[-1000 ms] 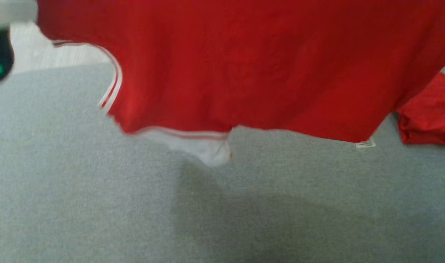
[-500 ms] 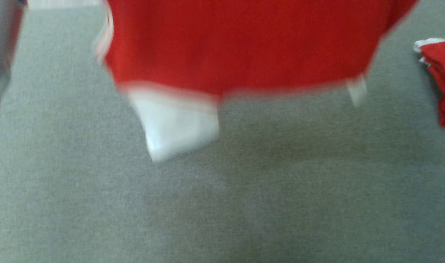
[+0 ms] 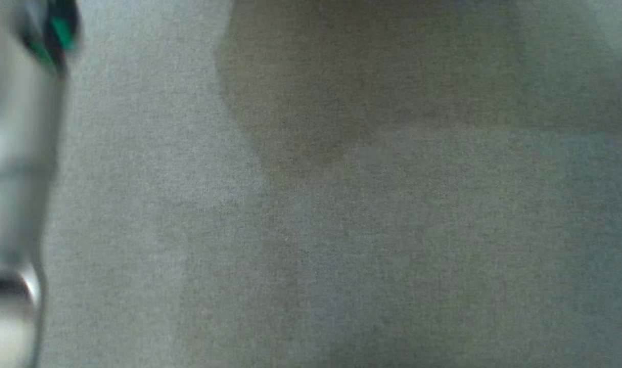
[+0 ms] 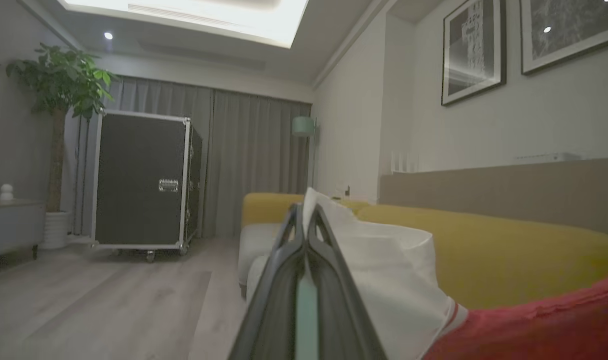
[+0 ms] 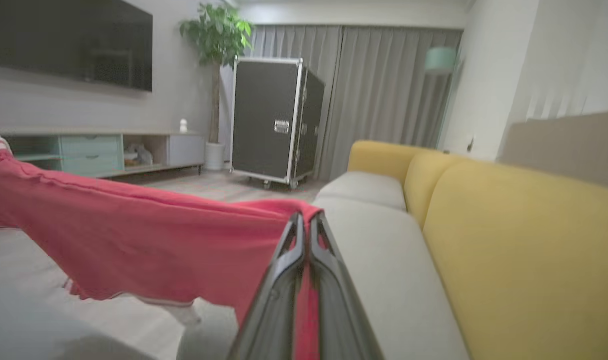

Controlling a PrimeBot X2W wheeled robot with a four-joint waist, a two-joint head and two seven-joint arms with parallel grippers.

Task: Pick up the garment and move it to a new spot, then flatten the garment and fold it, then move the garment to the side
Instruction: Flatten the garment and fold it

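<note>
A: Wide grey surface below, yellow sofa just alongside. Worth worrying about?

B: Might snag on the sofa if swung wide. Bigger worry, though: garment, red with white trim, hanging in the air, stretched between both arms and sagging in the middle.

A: Held how?

B: Right gripper pressed together on a red edge; left gripper pinching the white panel. Small bites of thin cloth, by the look of both.

A: Likely to slip, then?

B: Possibly, under a sharp tug or a hasty lowering. Lose one corner and land bunched, crooked, far harder to flatten and fold.
</note>
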